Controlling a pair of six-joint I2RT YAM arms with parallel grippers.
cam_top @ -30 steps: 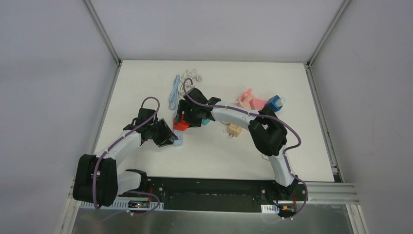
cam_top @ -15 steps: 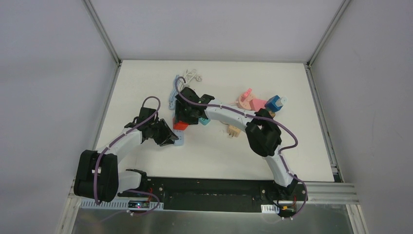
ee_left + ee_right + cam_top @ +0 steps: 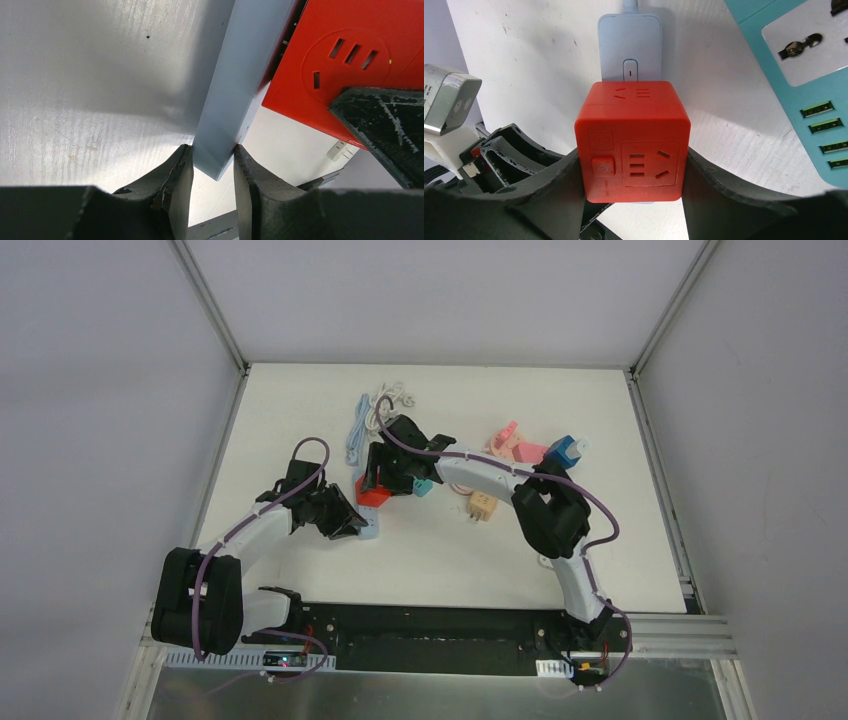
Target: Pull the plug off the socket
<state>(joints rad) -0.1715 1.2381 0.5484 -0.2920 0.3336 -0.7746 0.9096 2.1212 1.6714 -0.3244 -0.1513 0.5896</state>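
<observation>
Right arm's wrist has swung back slightly from the pale blue strip (image 3: 371, 532), where the red cube adapter (image 3: 372, 494) sits plugged in.

Left wrist: the left gripper (image 3: 212, 172) pinches the strip's end.

Right wrist: the right gripper (image 3: 634, 170) clamps the cube's sides; a teal power strip (image 3: 804, 60) lies beside the pale blue strip.

Rigid, smooth plastic, likely a tight fit: squeeze the flat faces and pull straight.

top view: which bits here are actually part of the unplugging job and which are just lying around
In the job:
- red cube plug, held by the right fingers
- pale blue socket strip, clamped by the left fingers

Lying about:
- teal power strip
- tan adapter
- pink piece
- blue block
- white cable
</observation>
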